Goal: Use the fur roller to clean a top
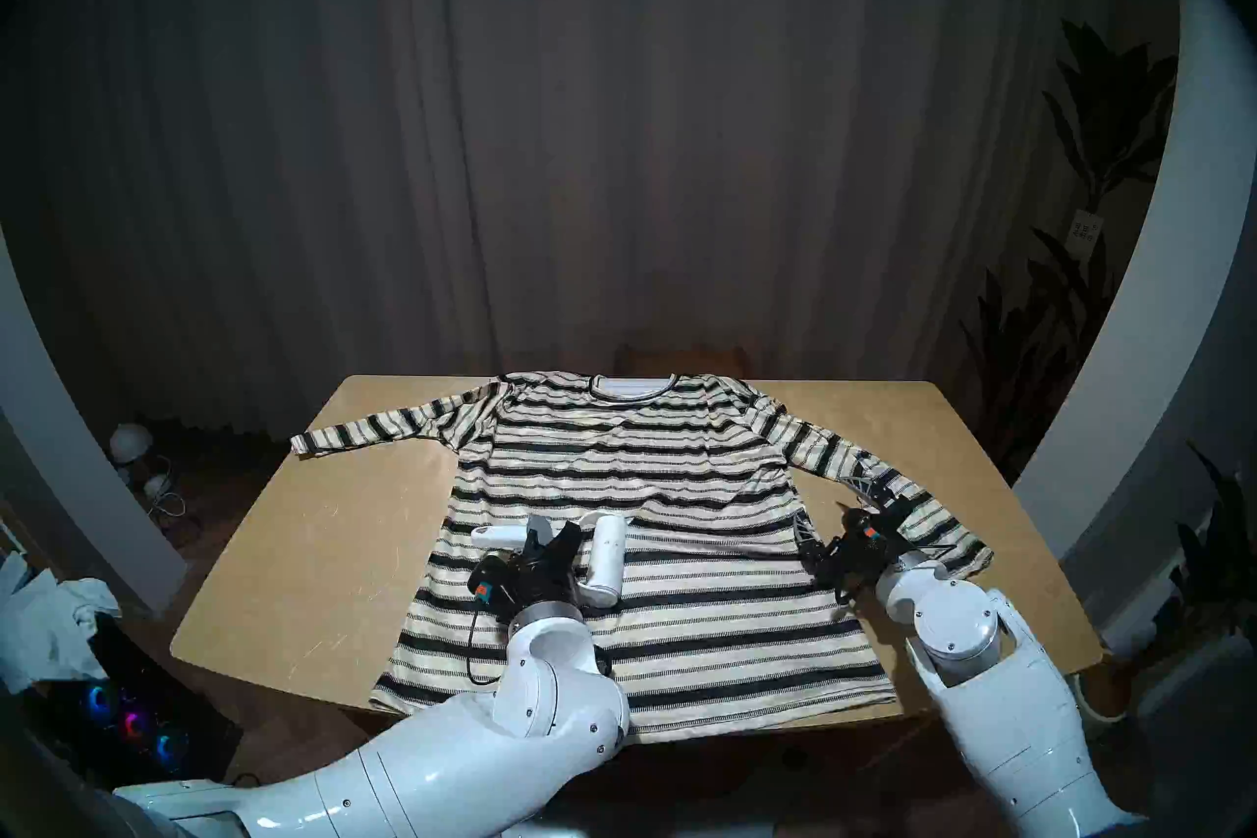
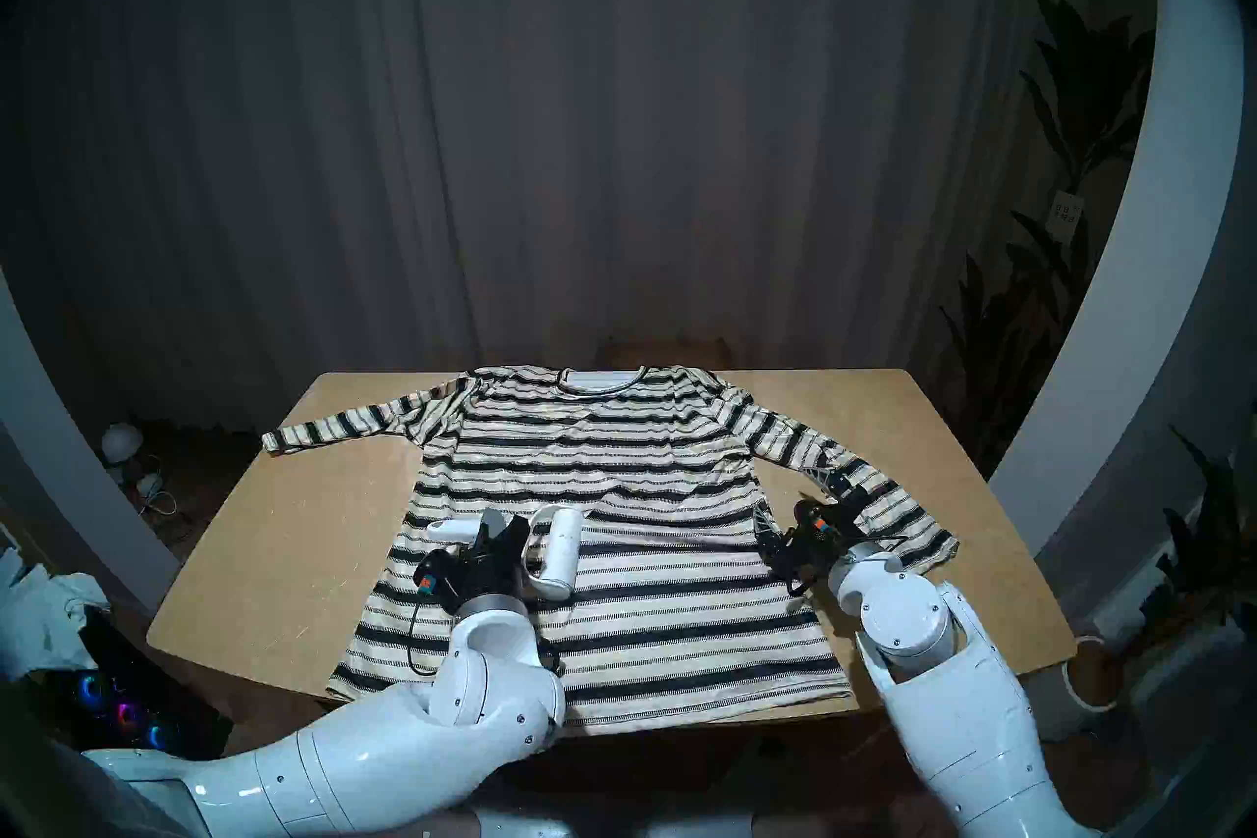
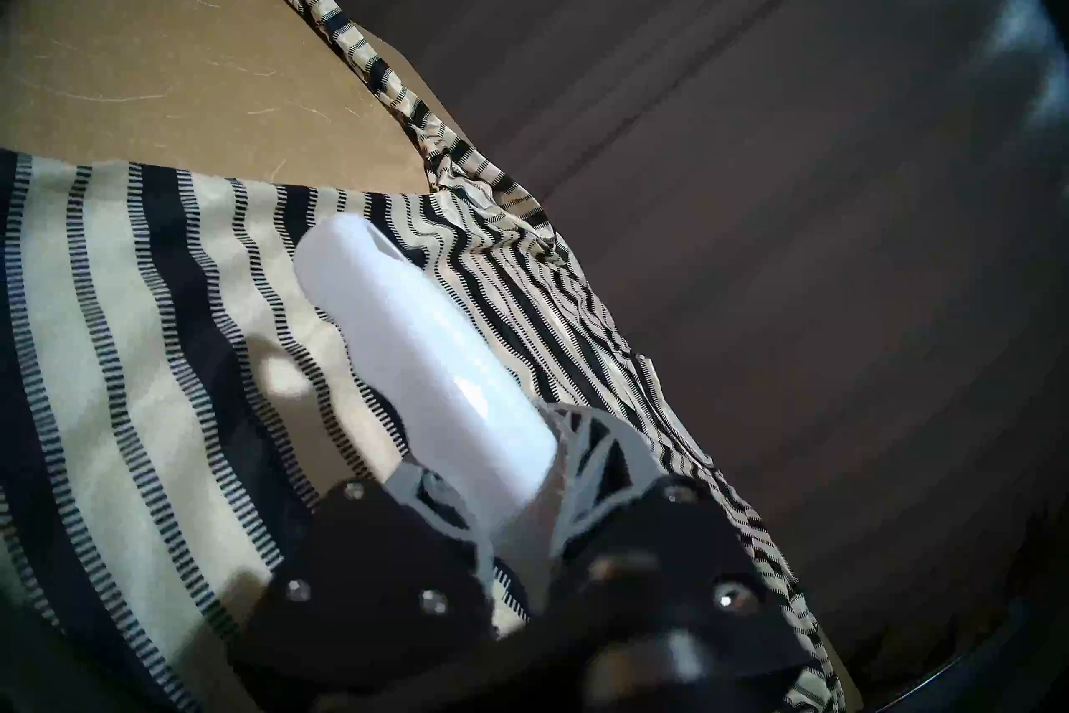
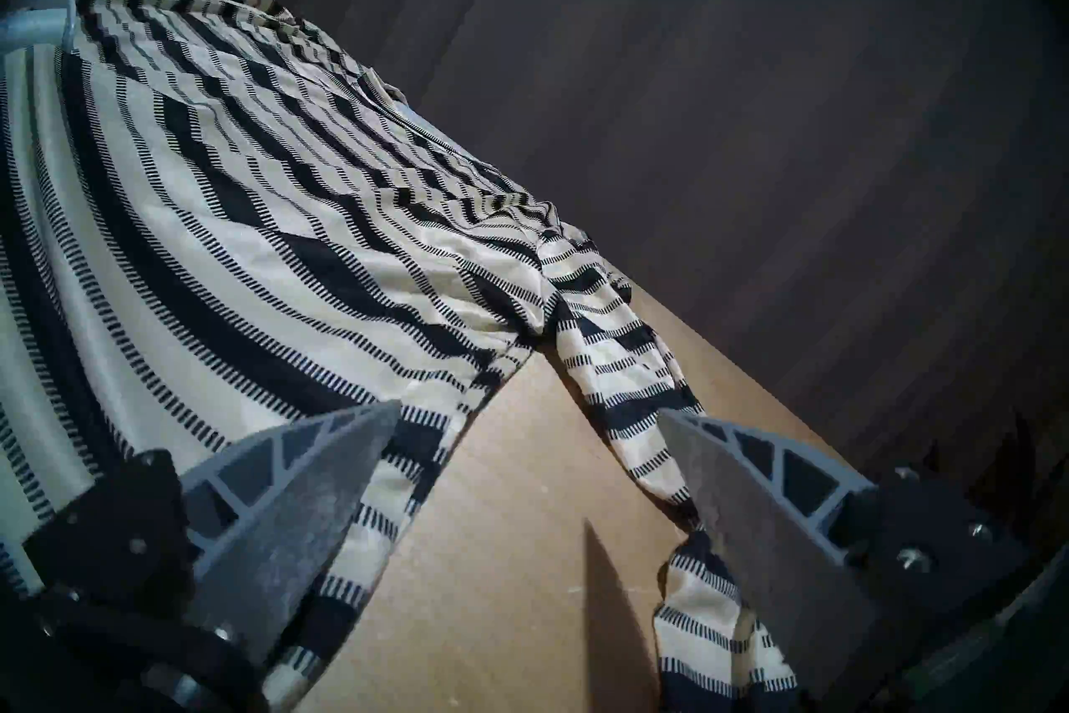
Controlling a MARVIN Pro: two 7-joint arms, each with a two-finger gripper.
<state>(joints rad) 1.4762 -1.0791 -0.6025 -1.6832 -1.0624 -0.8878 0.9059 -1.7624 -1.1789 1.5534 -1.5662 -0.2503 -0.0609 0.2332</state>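
The top (image 1: 646, 462) lies flat on the tan table (image 1: 340, 544), neck at the far edge, sleeves spread out. The white fur roller (image 1: 605, 558) rests on the top's lower left part, cylinder pointing away from me. My left gripper (image 1: 551, 534) is shut on its handle; in the left wrist view the handle (image 3: 428, 347) sticks out between the fingers (image 3: 596, 440) above the top (image 3: 144, 318). My right gripper (image 1: 831, 507) is open and empty, low over the table between the top's right side and right sleeve. In the right wrist view (image 4: 526, 416) it spans bare table, one finger by the top's side (image 4: 231, 231).
A dark curtain (image 1: 612, 136) hangs behind the table. Plants (image 1: 1088, 272) stand at the right. On the floor at the left are a heap of white cloth (image 1: 47, 619) and a box with coloured lights (image 1: 129, 721). Bare tabletop shows left of the top.
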